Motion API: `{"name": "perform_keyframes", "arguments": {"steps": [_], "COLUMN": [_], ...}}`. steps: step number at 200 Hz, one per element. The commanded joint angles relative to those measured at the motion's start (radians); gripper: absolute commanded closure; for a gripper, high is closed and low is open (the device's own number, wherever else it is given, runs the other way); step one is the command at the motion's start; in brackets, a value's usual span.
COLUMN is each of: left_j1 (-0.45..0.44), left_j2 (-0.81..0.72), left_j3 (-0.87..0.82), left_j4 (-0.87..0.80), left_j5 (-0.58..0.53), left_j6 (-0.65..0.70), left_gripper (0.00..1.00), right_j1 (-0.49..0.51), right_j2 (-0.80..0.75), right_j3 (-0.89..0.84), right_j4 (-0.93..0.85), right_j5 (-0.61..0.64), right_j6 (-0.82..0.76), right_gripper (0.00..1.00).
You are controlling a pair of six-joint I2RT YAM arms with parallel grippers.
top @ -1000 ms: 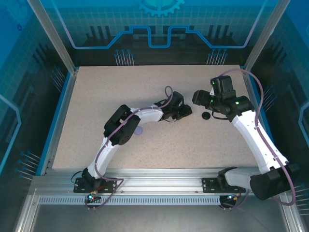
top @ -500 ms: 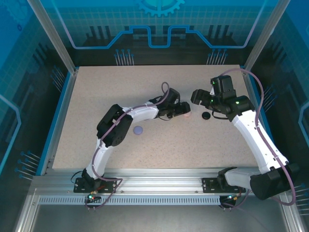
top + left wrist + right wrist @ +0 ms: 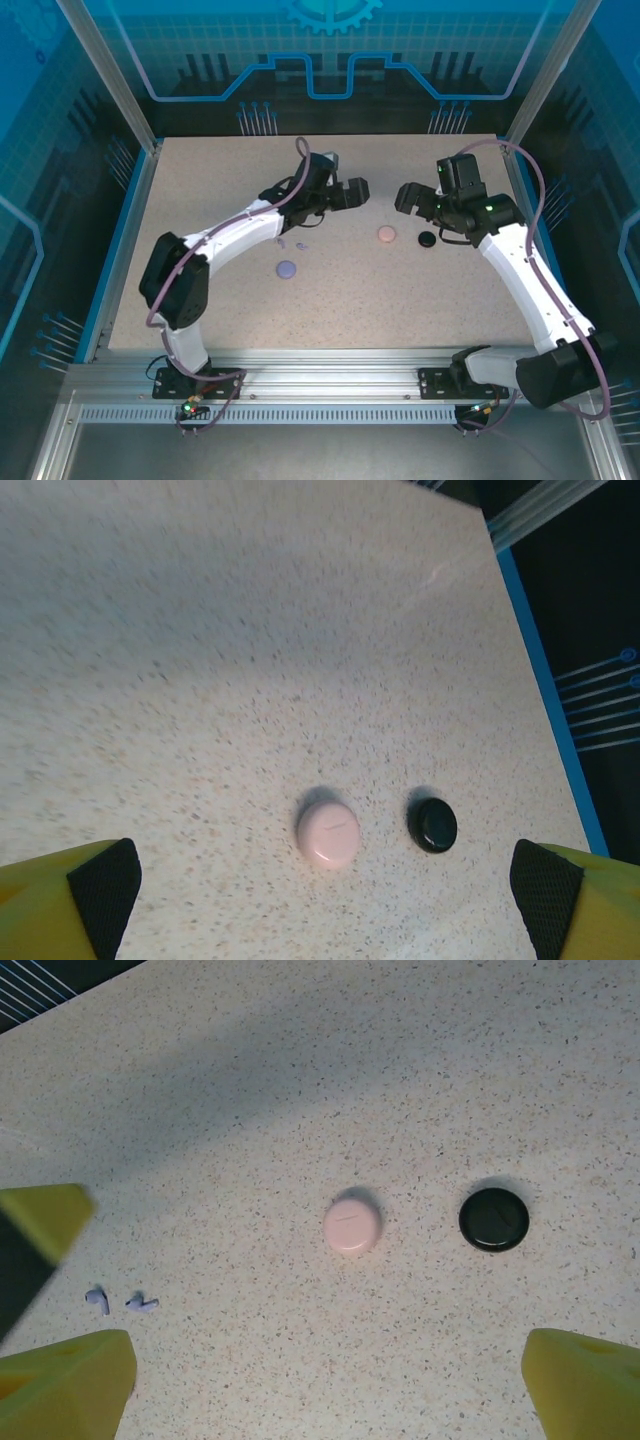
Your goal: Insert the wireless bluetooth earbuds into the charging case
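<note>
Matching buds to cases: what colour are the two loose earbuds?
Lilac. The earbuds show best in the right wrist view, left of the pink case.

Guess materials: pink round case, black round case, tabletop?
Pink case: probably moulded plastic with a matte finish, going by the soft even shading and a faint line on top.
Black case: probably plastic, slightly glossy, with dim highlights on its top.
Tabletop: matte speckled beige, either laminate or a stone-effect composite; cannot tell which.

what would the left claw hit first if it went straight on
Probably the pink case, centred ahead of the open left claw in its wrist view; depth is unclear, so maybe bare table first.
</note>
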Motion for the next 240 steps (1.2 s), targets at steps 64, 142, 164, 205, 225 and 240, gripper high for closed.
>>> {"name": "perform_keyframes", "arguments": {"steps": [64,142,164,205,225,240], "left_j1": [0.209,0.456,0.518,0.565,0.570,0.571], "left_j2": [-0.326,-0.494,-0.524,-0.564,-0.568,-0.570], "left_j3": [-0.282,-0.475,-0.509,-0.549,-0.557,-0.562], "left_j4": [0.040,0.083,0.085,0.092,0.092,0.092], "left_j5": [-0.191,-0.112,-0.080,-0.054,-0.041,-0.038], "left_j6": [0.040,-0.090,-0.121,-0.141,-0.141,-0.142], "left_gripper": [0.01,0.01,0.01,0.01,0.01,0.01], "right_j1": [0.297,0.583,0.620,0.660,0.668,0.672], "right_j2": [0.291,0.852,0.982,1.149,1.199,1.226], "right_j3": [0.078,0.574,0.705,0.859,0.897,0.918], "right_j4": [0.049,-0.178,-0.232,-0.311,-0.323,-0.328], "right_j5": [-0.038,0.008,0.013,0.081,0.089,0.093], "right_j6": [0.072,0.089,0.115,0.149,0.151,0.156], "right_gripper": [0.03,0.04,0.06,0.10,0.13,0.15]}}
